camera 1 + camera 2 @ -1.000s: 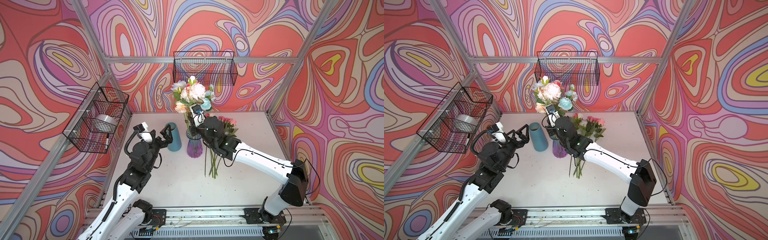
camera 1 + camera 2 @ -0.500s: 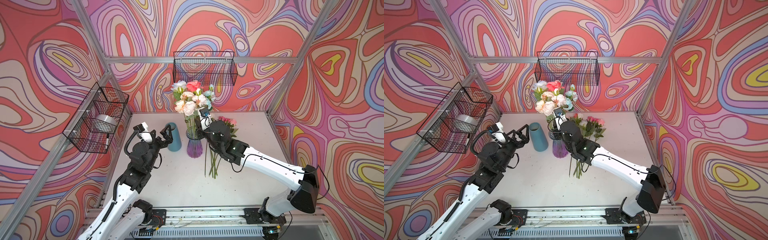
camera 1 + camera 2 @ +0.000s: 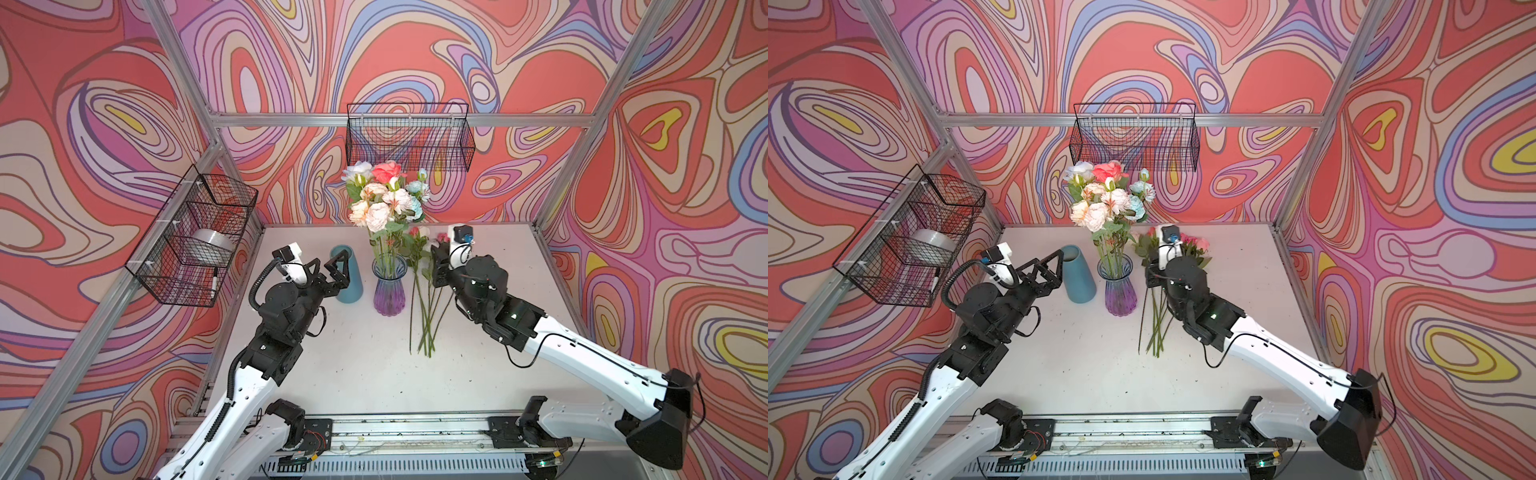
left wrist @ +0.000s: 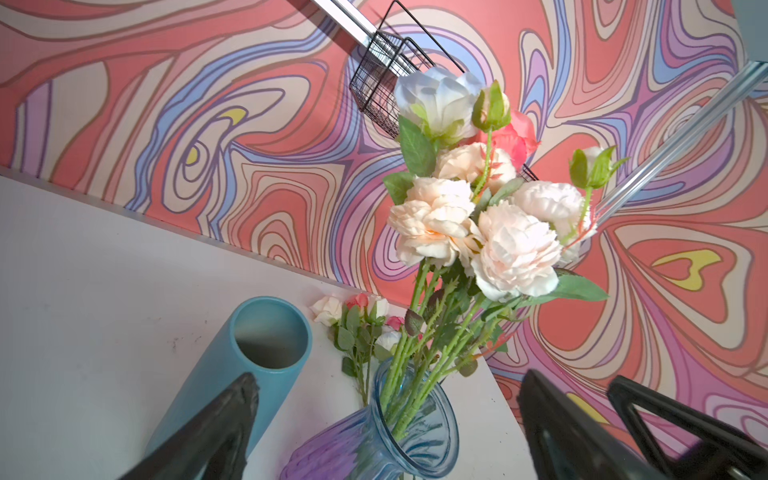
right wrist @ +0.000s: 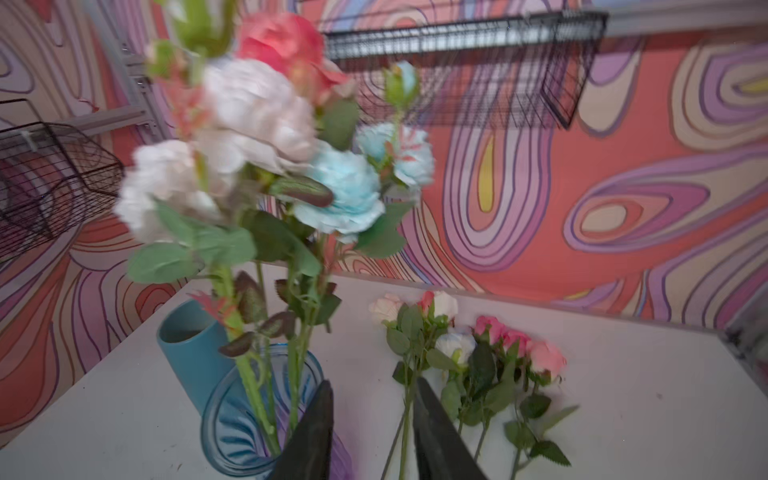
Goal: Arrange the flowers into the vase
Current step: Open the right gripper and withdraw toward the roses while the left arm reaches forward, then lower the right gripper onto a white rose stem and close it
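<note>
The glass vase (image 3: pixel 389 291) (image 3: pixel 1120 291), blue at the rim and purple below, stands mid-table holding a bunch of flowers (image 3: pixel 386 195) (image 3: pixel 1108 195) in cream, white, coral and light blue. Several loose flowers (image 3: pixel 424 299) (image 3: pixel 1156 316) lie on the table just right of it. My right gripper (image 3: pixel 437 262) (image 5: pixel 374 386) hovers over those loose stems, jaws slightly apart, nothing between them. The left gripper (image 3: pixel 330 264) (image 4: pixel 388 376) stands wide open left of the vase (image 4: pixel 415 436), empty, beside a teal cylinder vase (image 3: pixel 347 274).
A black wire basket (image 3: pixel 409 137) hangs on the back wall above the bouquet. Another wire basket (image 3: pixel 195 237) on the left wall holds a tape roll (image 3: pixel 212 241). Aluminium frame posts edge the white table (image 3: pixel 365 374).
The right gripper has opened, left a cream-white peony in the vase's bunch, and drawn back to the right over the loose flowers. The left arm has stayed still.
</note>
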### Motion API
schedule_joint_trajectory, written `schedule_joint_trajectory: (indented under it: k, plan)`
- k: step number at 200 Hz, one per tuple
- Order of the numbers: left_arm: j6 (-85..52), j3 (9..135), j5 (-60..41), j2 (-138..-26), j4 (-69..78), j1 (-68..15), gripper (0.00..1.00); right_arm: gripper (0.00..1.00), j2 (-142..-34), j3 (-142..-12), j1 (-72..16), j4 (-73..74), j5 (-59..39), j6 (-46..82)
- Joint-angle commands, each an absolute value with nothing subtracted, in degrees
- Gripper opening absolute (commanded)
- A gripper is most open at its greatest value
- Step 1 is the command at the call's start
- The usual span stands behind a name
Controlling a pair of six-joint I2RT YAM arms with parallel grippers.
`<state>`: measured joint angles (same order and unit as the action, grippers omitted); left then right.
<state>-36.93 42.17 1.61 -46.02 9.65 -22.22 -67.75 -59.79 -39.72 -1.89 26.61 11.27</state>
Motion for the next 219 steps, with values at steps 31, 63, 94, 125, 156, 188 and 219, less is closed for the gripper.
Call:
schedule_joint_trajectory:
  k: [31, 63, 94, 125, 156, 188, 219]
  plan:
    - [-42.62, 44.56, -15.18, -53.15, 16.14, -22.95, 0.88, 0.3, -73.15, -55.12, -16.74, -13.76, 7.36, 29.64]
    - [-41.75, 46.38, -22.72, -56.91, 17.53, -26.9, 0.84, 0.28, -83.12, -56.63, -11.56, -14.03, -0.03, 32.53]
    - [-37.96, 47.07, -24.43, -58.44, 16.88, -32.15, 0.83, 0.28, -91.94, -59.79, -11.05, -12.07, -6.42, 32.39]
    - [-37.88, 47.11, -24.6, -59.9, 16.78, -34.57, 0.82, 0.29, -98.19, -62.26, -11.03, -10.6, -8.48, 34.21]
    - [-38.84, 47.56, -25.87, -61.66, 16.61, -35.55, 0.82, 0.3, -103.07, -63.86, -11.02, -8.58, -12.09, 35.32]
    - [-39.22, 47.8, -26.06, -62.49, 16.36, -35.68, 0.82, 0.3, -105.53, -64.41, -11.1, -6.39, -14.61, 36.49]
    - [-39.12, 47.9, -25.85, -62.39, 16.0, -35.71, 0.82, 0.29, -107.88, -65.13, -11.42, -5.42, -16.87, 37.18]
